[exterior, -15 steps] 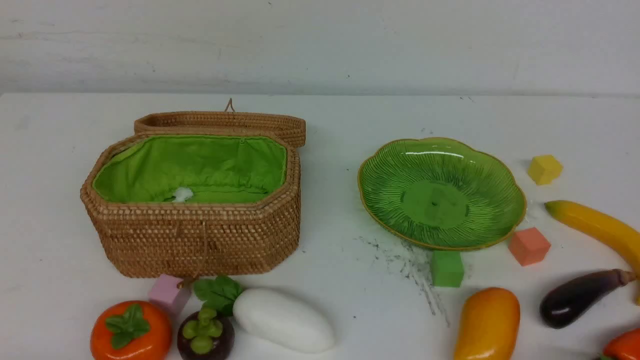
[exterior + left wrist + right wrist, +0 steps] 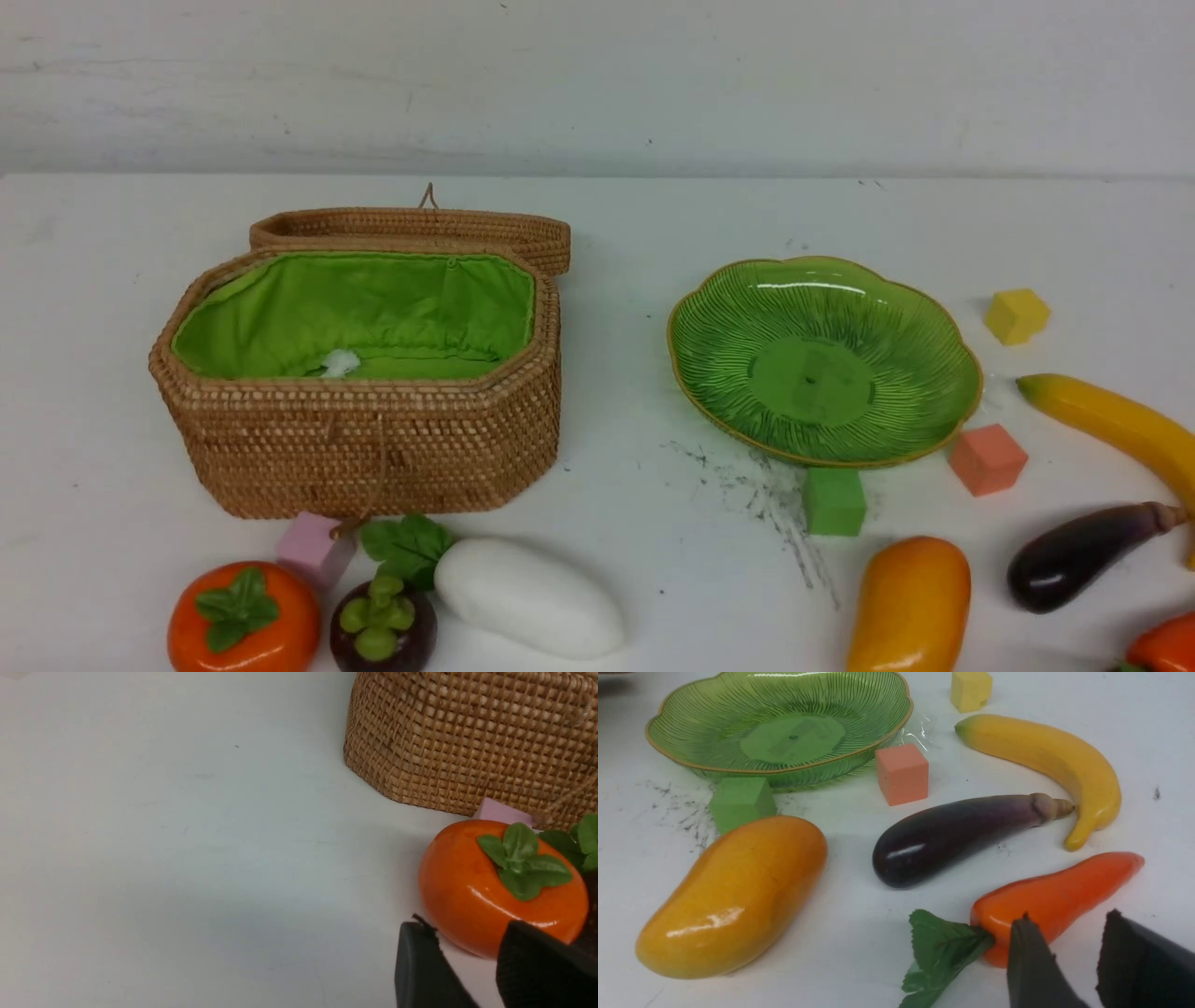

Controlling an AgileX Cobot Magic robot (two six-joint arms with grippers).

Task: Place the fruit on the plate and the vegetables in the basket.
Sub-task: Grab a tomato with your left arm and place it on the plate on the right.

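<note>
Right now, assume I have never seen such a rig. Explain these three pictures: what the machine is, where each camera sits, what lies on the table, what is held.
This is a robot with two arms, each ending in a two-finger gripper. The wide picture looks forward from between the arms. The other two come from wrist cameras; the dark prongs there are the left gripper and the right gripper. On the white table stand an open woven basket and a green plate, neither holding any toy. By the basket lie a persimmon, mangosteen and radish; by the plate a mango, eggplant, banana, carrot and foam cubes. Both grippers are open, holding nothing.
</note>
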